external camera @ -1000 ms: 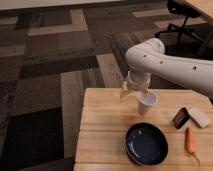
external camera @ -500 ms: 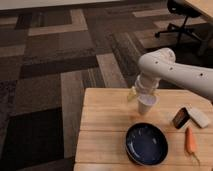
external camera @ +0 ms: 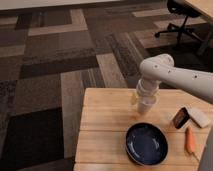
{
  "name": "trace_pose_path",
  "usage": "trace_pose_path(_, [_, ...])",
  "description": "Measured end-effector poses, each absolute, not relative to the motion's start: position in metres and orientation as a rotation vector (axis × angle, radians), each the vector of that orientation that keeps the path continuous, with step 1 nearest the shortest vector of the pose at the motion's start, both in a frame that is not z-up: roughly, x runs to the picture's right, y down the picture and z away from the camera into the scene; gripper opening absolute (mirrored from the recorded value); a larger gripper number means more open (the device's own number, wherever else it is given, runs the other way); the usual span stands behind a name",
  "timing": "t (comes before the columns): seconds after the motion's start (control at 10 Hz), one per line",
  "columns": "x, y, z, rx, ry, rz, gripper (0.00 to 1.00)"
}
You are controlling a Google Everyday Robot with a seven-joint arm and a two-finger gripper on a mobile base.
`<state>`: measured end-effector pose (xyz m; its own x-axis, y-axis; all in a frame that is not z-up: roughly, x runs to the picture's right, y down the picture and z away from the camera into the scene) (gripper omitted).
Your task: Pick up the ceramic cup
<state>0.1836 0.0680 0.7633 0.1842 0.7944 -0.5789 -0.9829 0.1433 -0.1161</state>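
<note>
The small white ceramic cup point(external camera: 147, 106) stands on the wooden table point(external camera: 105, 125) near its far edge, just behind the wide dark blue bowl point(external camera: 146, 144). My gripper point(external camera: 143, 100) comes down from the white arm point(external camera: 175, 75) at the right and sits directly over the cup, around its top. The upper part of the cup is hidden by the gripper. I cannot tell whether the cup rests on the table or is held just above it.
A dark rectangular packet point(external camera: 180, 117) and a white cloth-like item point(external camera: 199, 117) lie at the right of the table, with an orange carrot point(external camera: 189, 140) in front of them. Patterned carpet surrounds the table. An office chair point(external camera: 180, 20) stands at the far right.
The arm has lowered its wrist onto the cup. The cup stays at about the same spot on the table.
</note>
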Motion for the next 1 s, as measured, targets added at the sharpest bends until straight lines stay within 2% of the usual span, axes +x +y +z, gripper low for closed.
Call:
trace_pose_path(0.1, [0.184, 0.064, 0.758, -0.515, 0.453, 1.339, 0.02])
trace_pose_path(0.2, [0.181, 0.059, 0.752, -0.501, 0.491, 1.34, 0.0])
trace_pose_path(0.6, [0.162, 0.007, 0.711, -0.404, 0.52, 1.385, 0.0])
trace_pose_path(1.0, [0.147, 0.0, 0.695, -0.425, 0.494, 1.425, 0.0])
